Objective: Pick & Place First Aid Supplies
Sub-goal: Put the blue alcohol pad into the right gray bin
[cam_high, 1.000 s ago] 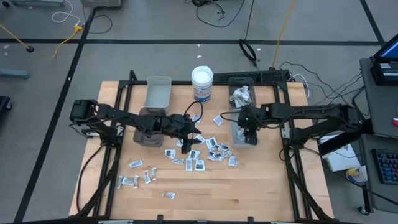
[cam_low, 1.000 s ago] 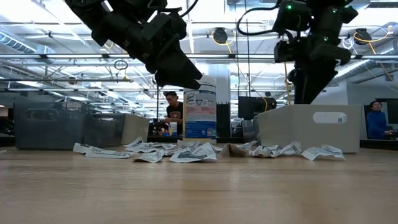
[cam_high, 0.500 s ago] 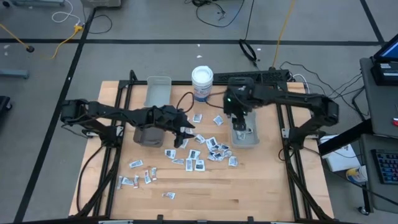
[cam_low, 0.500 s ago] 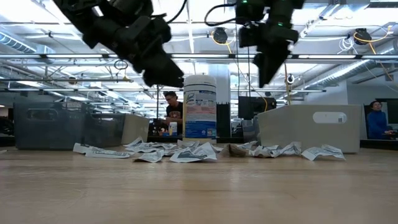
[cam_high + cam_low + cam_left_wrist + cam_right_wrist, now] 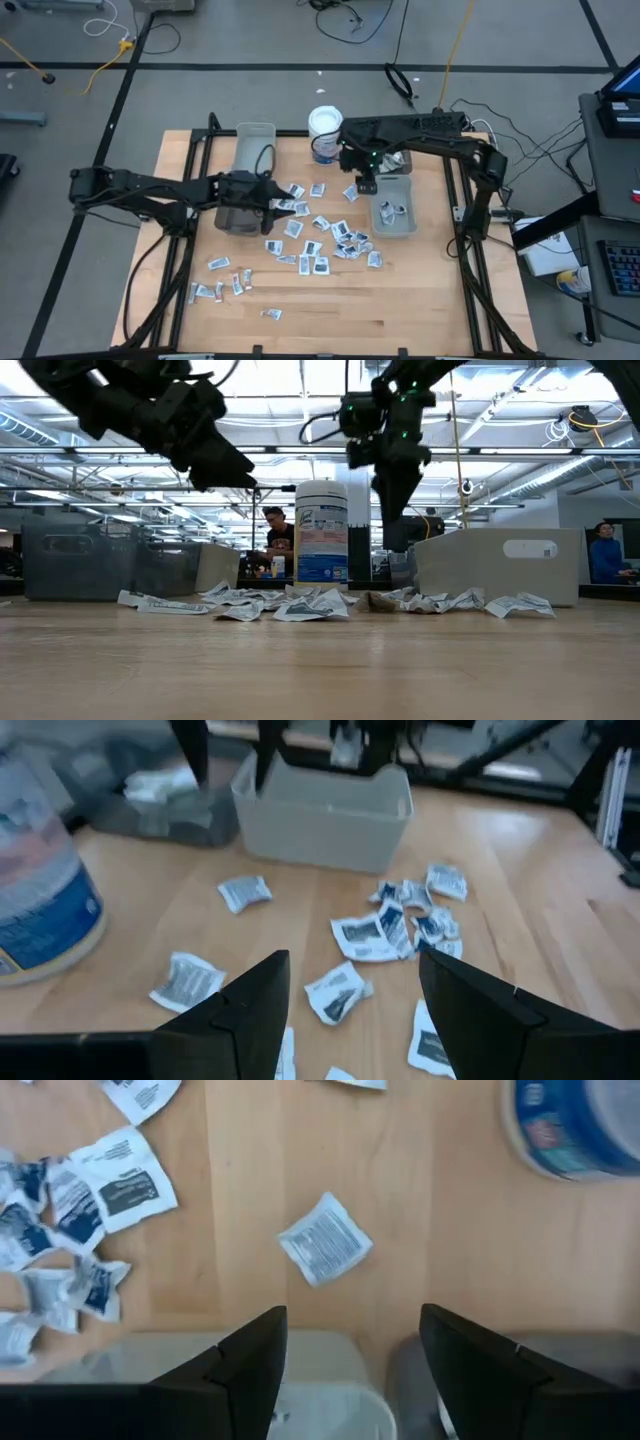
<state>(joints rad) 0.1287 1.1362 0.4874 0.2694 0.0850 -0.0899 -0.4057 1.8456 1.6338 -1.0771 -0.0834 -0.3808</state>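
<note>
Left gripper (image 5: 283, 199) jaws spread, empty, packets (image 5: 315, 248) scattered on counter (image 5: 400, 300) just ahead and below, right gripper (image 5: 364, 185) jaws spread, empty, one white square packet (image 5: 325, 1239) lying between them, four bins, one tub (image 5: 325, 132).

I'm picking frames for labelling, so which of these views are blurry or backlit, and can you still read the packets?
Left wrist view: soft, the white tub smeared, packets unreadable. Right wrist view: sharper, the lone packet shows print lines. Low view: bright ceiling lights backlight both arms into silhouettes. High view: evenly lit, packets tiny.
</note>
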